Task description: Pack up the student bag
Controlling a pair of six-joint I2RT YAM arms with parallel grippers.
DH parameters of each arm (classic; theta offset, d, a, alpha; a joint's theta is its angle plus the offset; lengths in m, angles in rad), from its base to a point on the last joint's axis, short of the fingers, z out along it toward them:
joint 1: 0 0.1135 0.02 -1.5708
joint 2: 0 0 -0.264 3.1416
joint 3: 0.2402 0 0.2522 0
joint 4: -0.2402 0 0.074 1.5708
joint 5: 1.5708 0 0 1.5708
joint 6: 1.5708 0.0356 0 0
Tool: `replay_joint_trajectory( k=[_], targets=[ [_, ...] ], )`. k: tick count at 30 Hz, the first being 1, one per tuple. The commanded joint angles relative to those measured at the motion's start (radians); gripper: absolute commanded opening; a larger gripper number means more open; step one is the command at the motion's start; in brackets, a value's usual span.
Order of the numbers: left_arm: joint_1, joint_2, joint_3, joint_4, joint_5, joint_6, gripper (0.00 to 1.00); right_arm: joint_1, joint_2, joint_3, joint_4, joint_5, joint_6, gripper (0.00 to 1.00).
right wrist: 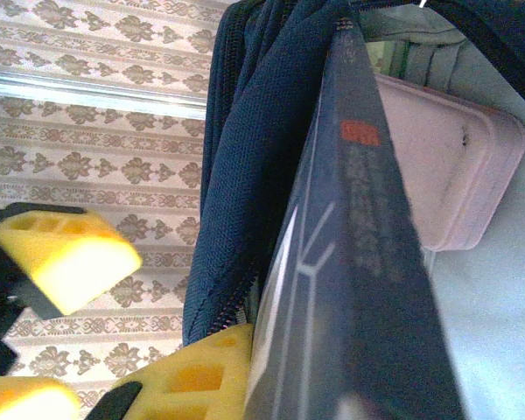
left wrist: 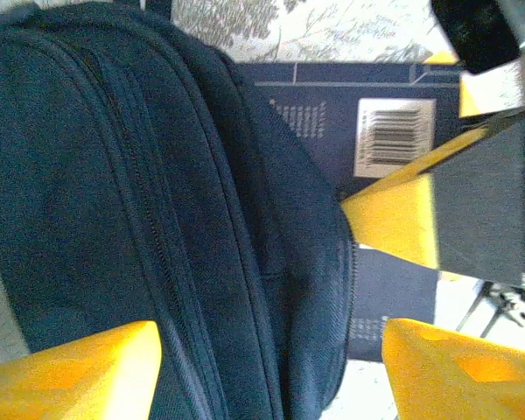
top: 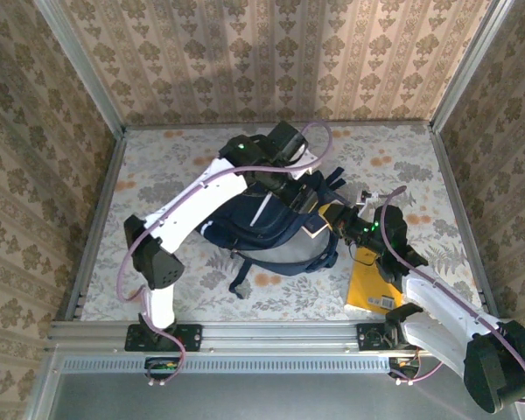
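The student bag point(top: 261, 223), dark navy with a white stripe, lies in the middle of the table. My left gripper point(top: 304, 194) hovers at its upper right edge. In the left wrist view this gripper point(left wrist: 271, 339) is open, its yellow fingers point(left wrist: 79, 372) standing on either side of the bag's zipped rim point(left wrist: 201, 227) without pinching it. My right gripper point(top: 339, 219) is shut on a dark blue book point(right wrist: 359, 262), which stands edge-on in the bag's mouth. One yellow finger point(right wrist: 197, 376) presses the cover; the other is hidden behind the book. A pink case point(right wrist: 442, 166) lies inside the bag.
A yellow book point(top: 372, 284) lies on the table at the front right, under the right arm. The bag's straps point(top: 241, 280) trail toward the near edge. Patterned walls close in the table on three sides.
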State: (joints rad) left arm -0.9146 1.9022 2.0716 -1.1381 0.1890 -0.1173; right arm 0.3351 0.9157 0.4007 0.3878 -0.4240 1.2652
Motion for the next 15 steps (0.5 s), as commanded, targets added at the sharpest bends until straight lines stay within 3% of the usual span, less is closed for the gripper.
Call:
replay_joint_trajectory(
  k=[1,10,13,15],
  targets=[
    [-0.017,0.04,0.021,-0.053,-0.062,0.028,0.71,0.002,-0.041,0.015,0.167,-0.048,0.007,0.0],
    [-0.06,0.111,0.039,-0.031,-0.024,0.028,0.73,0.001,-0.044,0.007,0.161,-0.045,-0.004,0.0],
    [-0.069,0.132,0.056,-0.045,-0.076,0.033,0.7,0.002,-0.047,0.01,0.161,-0.047,-0.004,0.0],
    [-0.084,0.146,0.069,-0.06,-0.139,0.049,0.62,0.001,-0.047,0.01,0.163,-0.047,-0.005,0.0]
  ],
)
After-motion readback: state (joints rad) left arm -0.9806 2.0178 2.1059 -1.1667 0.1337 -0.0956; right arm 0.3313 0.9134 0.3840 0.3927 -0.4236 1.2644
